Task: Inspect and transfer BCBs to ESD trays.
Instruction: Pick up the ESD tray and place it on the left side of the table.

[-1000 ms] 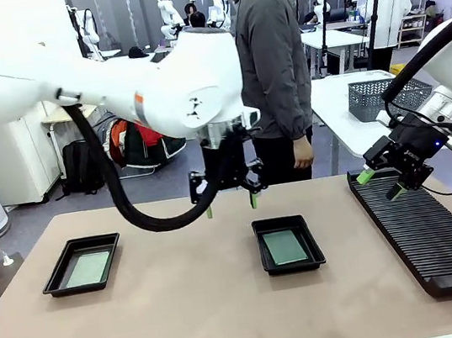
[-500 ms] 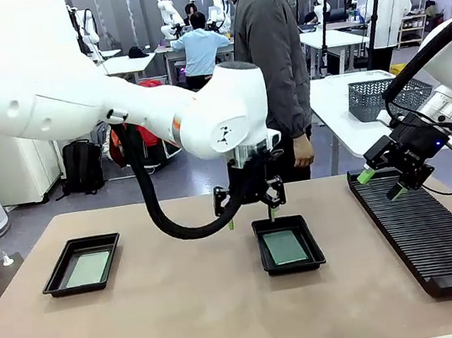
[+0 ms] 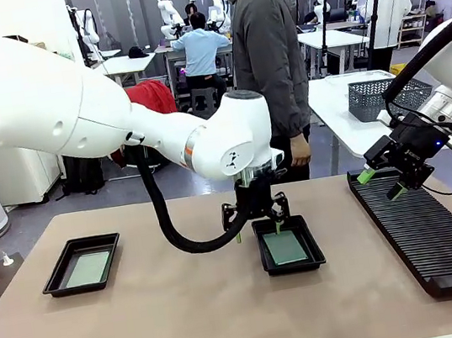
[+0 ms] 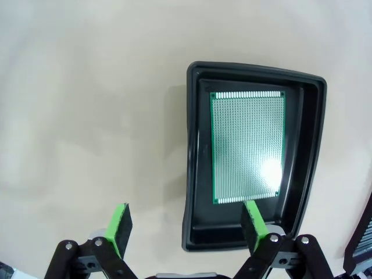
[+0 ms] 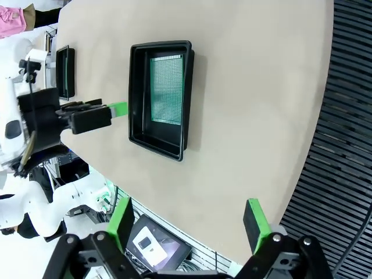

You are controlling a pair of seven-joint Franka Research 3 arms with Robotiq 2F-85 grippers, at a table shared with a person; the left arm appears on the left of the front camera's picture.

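Left gripper (image 3: 257, 220): jaws wide, empty, over the middle tray's (image 4: 196, 151) far left rim.
Right gripper (image 3: 381, 181): wide open, empty, above the rack (image 3: 426, 228).
Boards: one board (image 4: 247, 146) flat in the middle tray; another, it seems, in the left tray (image 3: 82, 263).
Handling: light, stiff, thin, probably scratch-prone; you should pinch an edge.

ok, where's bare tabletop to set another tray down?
Widest free patch: between the left tray and the middle tray. The whole near strip in front of both trays is bare too. A narrower gap lies between the middle tray and the slotted rack. Crowded: over the middle tray's far rim, where the open left gripper hangs.
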